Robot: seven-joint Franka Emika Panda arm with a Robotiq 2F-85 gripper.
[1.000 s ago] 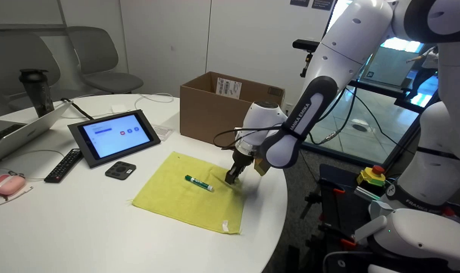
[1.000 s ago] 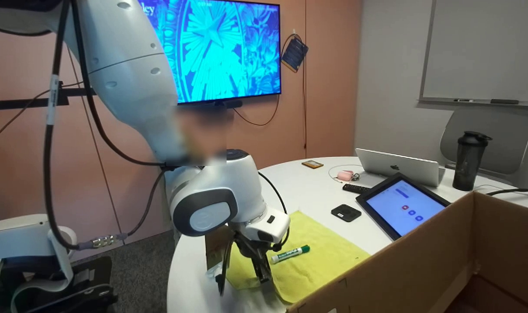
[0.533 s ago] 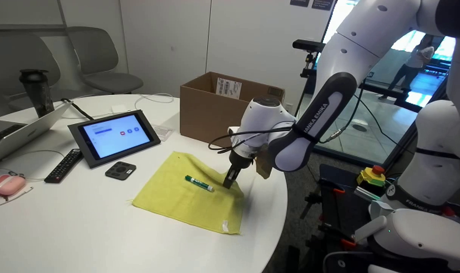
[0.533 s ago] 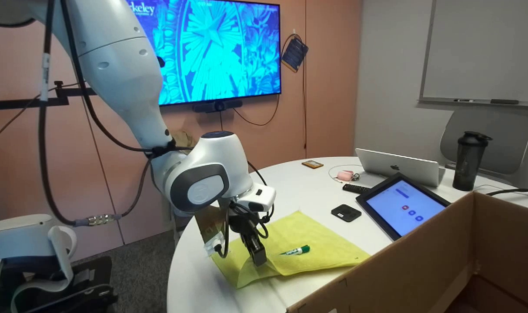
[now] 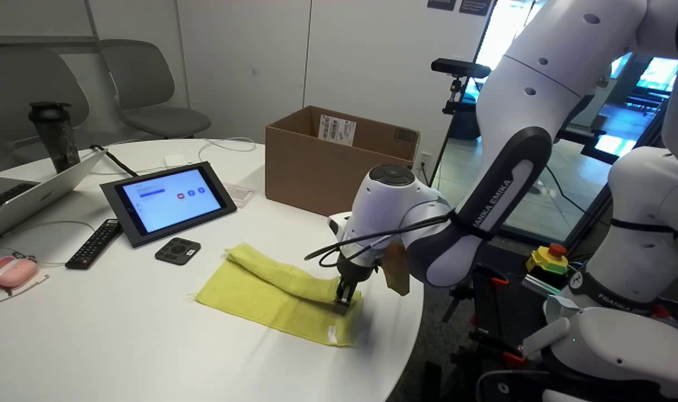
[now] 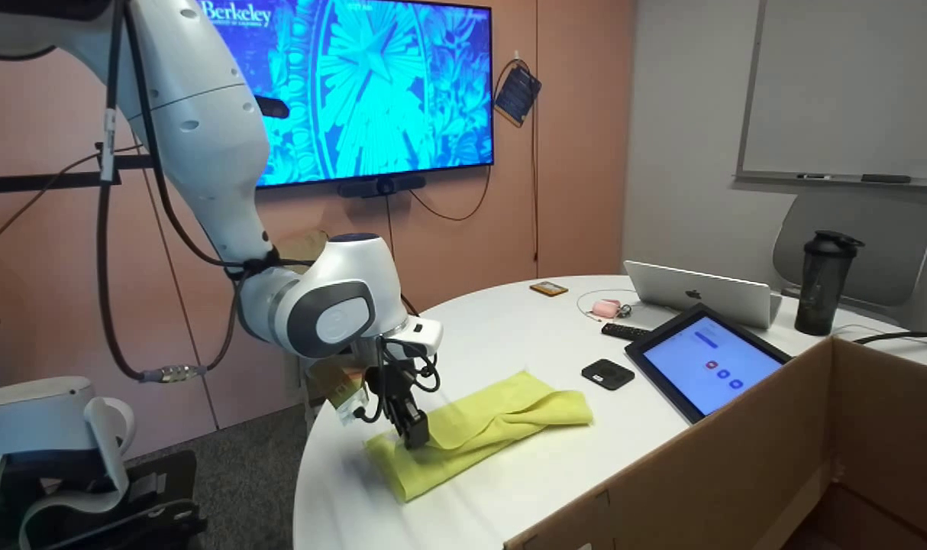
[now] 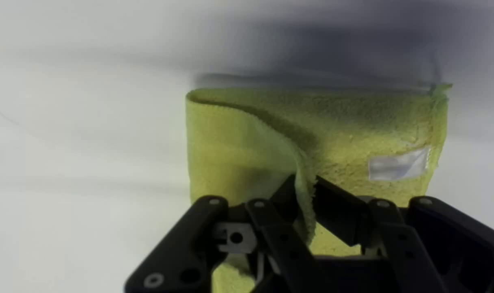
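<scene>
1. In the nearly closed pincer (image 7: 306,195): an edge of the yellow cloth (image 5: 283,307), folded partly over itself on the tabletop (image 5: 166,346).
2. Best to lower that edge flat, without dragging the bottom layer, before letting go.
3. Watch the black cables (image 5: 423,225) looping above.
4. Stay clear of the cardboard box (image 5: 311,167) and the tablet near the cloth.
</scene>
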